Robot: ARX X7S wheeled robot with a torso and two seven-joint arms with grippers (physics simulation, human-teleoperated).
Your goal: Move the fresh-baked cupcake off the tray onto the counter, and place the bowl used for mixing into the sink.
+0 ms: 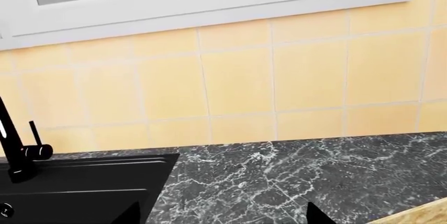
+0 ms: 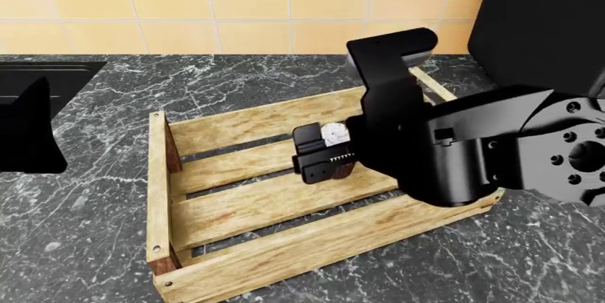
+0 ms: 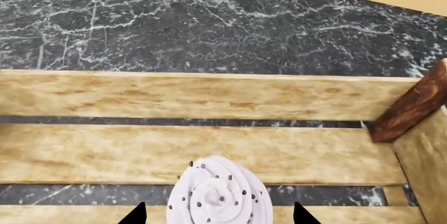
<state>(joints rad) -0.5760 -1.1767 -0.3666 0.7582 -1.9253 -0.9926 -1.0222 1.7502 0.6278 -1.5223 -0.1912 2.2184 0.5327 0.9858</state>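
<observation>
In the tray (image 2: 236,204), the cupcake (image 3: 220,192)

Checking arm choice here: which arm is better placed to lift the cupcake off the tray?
Right: its gripper is down inside the tray, fingers either side of the cupcake. The left wrist camera shows mostly wall, counter and sink, with just an edge of the tray.

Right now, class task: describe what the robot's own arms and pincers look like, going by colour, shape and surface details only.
The right arm is glossy black and bulky, made of rounded housings; its wrist flange shows a ring of small screw holes. The right pincer has blocky black fingers with a pale toothed strip. In both wrist views only pointed black fingertips show. No cables or markings are visible.
</observation>
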